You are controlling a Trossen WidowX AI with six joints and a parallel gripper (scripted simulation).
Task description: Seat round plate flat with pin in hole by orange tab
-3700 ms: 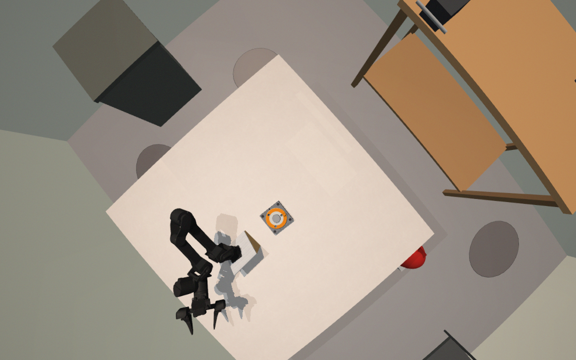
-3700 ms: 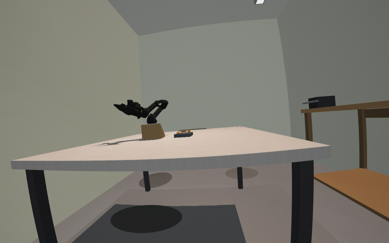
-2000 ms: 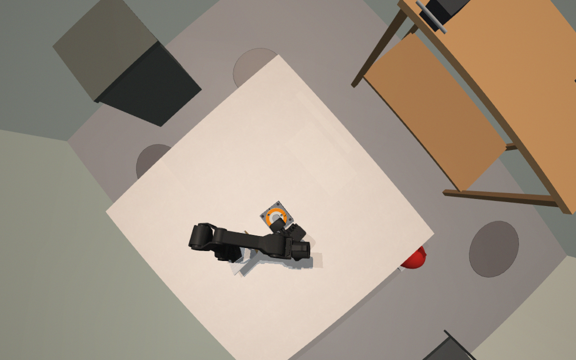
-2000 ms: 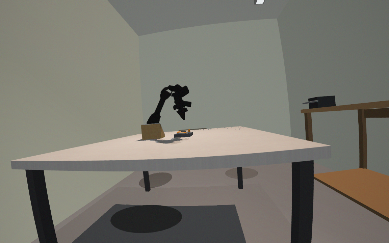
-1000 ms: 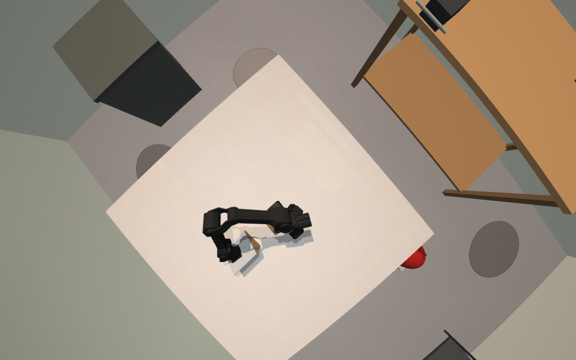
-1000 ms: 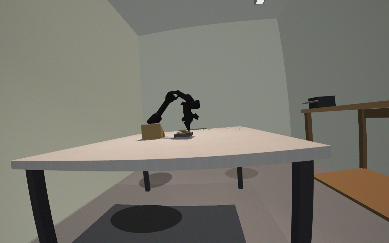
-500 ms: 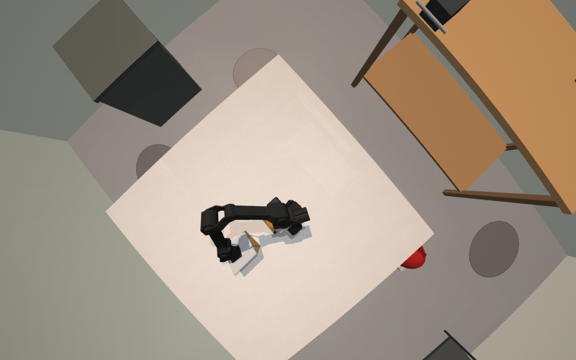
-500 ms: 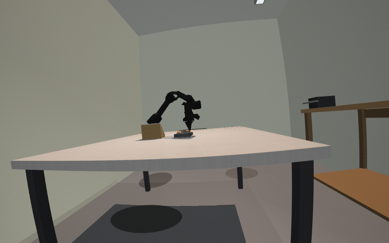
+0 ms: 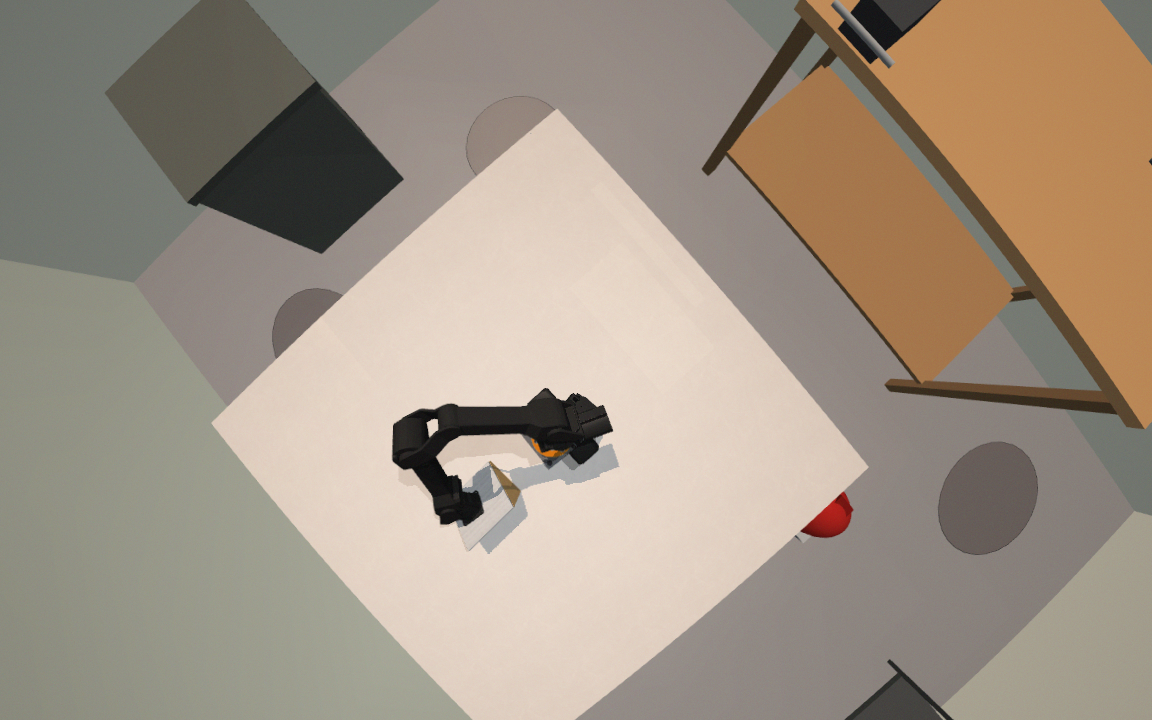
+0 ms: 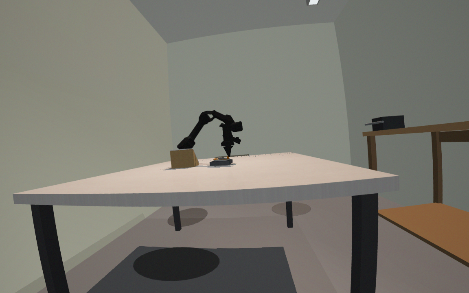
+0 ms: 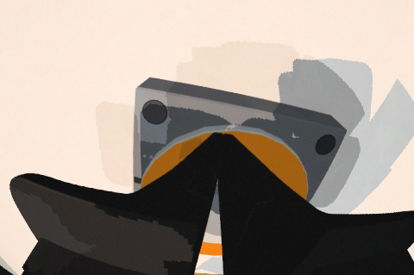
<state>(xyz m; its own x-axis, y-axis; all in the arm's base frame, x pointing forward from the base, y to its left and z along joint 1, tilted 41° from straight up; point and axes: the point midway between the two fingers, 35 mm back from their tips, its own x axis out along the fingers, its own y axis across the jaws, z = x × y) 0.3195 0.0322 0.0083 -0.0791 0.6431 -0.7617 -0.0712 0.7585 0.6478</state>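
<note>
The black parallel-jaw gripper (image 11: 219, 140) points straight down with its two tapered fingers pressed together to a narrow tip, nothing between them. In the wrist view the tip sits over the far rim of the round orange plate (image 11: 276, 163), which lies on the square dark grey base (image 11: 241, 111) — whether tip and plate touch cannot be told. The fingers hide most of the plate, so its tab, the hole beside it and the pin are not seen; two dark round corner holes of the base show at the left (image 11: 154, 112) and right (image 11: 326, 144). In the exterior view the gripper (image 10: 227, 153) stands directly above the base (image 10: 220, 162), the black arm (image 10: 207, 122) arching over from a tan wedge-shaped block (image 10: 183, 158) just beside the base. From above, the arm (image 9: 482, 420) covers the plate but for an orange sliver (image 9: 546, 450). All rest on a pale beige table top (image 9: 616, 295); a red rounded object (image 9: 828, 519) shows past its edge.
</note>
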